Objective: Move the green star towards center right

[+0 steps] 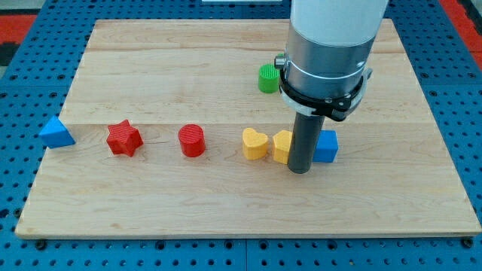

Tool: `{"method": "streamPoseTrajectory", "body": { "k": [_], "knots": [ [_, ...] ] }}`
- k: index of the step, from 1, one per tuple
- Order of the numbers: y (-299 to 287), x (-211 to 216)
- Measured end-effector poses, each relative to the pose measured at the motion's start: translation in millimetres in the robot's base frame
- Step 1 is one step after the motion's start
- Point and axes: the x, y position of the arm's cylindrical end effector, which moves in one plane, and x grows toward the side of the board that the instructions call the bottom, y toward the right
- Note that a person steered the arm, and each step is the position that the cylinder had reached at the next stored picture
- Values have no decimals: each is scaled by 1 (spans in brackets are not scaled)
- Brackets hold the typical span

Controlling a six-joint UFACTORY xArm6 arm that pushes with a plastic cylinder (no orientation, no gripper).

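The table (151, 203) is a pale wooden board, and it lies on a blue floor with lots of little holes (15, 248).

My arm (327, 45) is big and white and grey, and it comes down from the top of the view. It has no gripper at all, just a dark rod. My tip (300, 170) sits on the wood, right of the middle. It is down between two blocks and looks like it touches both, or almost.

On the left of my tip is a yellow block (281, 146). The rod hides part of it, so I cannot tell its shape. Just left of that one, very close, is a yellow heart (254, 144). On the right of my tip is a blue block (326, 146), and it looks like a cube.

The green block (267, 78) is on the far side of the table, a bit right of the middle. It is just left of my arm, and the arm hides part of it, so I cannot see if it is a star.

More to the left there is a red cylinder (192, 141), then a red star (123, 138). A blue triangle (56, 132) sits at the left edge of the table, half off the wood
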Motion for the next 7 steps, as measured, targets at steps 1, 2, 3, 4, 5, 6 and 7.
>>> {"method": "streamPoseTrajectory", "body": {
  "k": [1,2,3,4,5,6,7],
  "knots": [
    [0,-1],
    [0,15],
    [36,61],
    [123,69],
    [176,35],
    [176,-27],
    [169,-104]
  ]
}}
